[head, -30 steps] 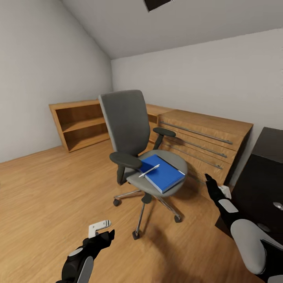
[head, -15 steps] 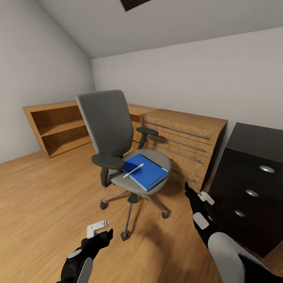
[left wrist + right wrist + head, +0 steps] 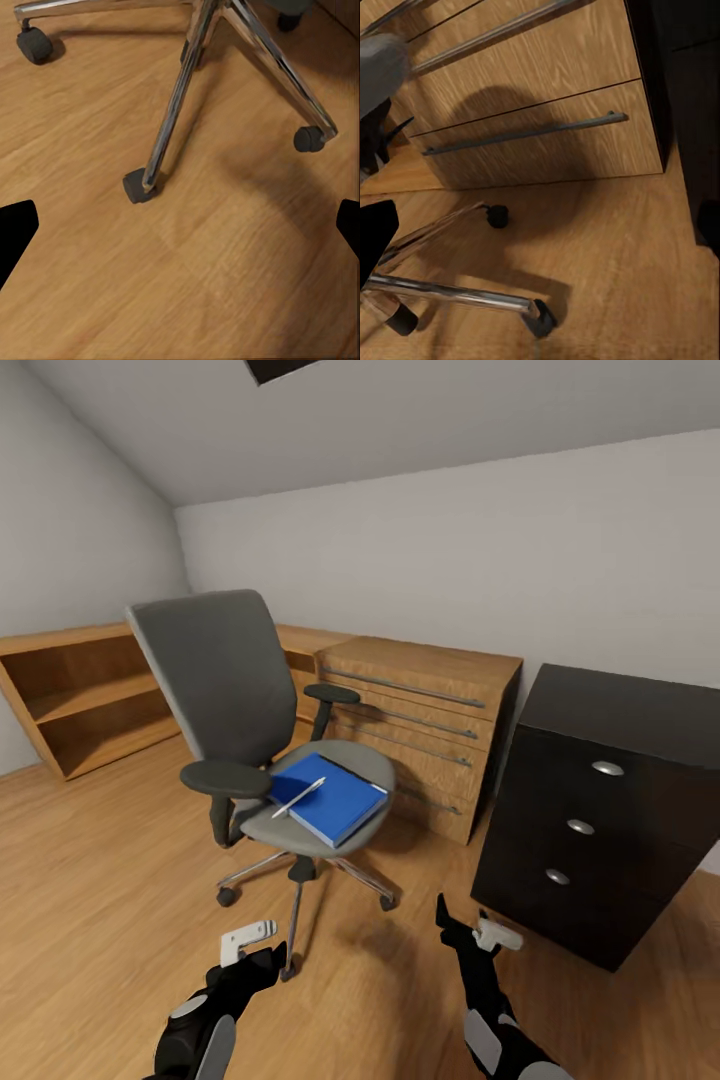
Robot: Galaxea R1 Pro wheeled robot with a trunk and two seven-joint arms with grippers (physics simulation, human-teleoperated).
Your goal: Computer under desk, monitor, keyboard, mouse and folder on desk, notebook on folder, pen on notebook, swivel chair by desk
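The swivel chair [image 3: 265, 750] stands on the wooden floor [image 3: 90, 880], in front of the light wooden drawer cabinet [image 3: 420, 720] and to the left of the desk's black drawer unit [image 3: 600, 810], well apart from it. On the chair's grey seat lies the blue folder [image 3: 330, 800], and the pen [image 3: 297, 797] rests across the folder's near left part.

The left gripper [image 3: 255, 950] hangs low just in front of the chair's chrome base [image 3: 180, 90]; in the left wrist view its dark fingertips [image 3: 15, 232] sit at opposite edges, spread wide, with only bare floor between them. The right gripper [image 3: 470, 930] hovers over the floor between the chair and the drawer unit, holding nothing; how far its fingers are parted cannot be told.
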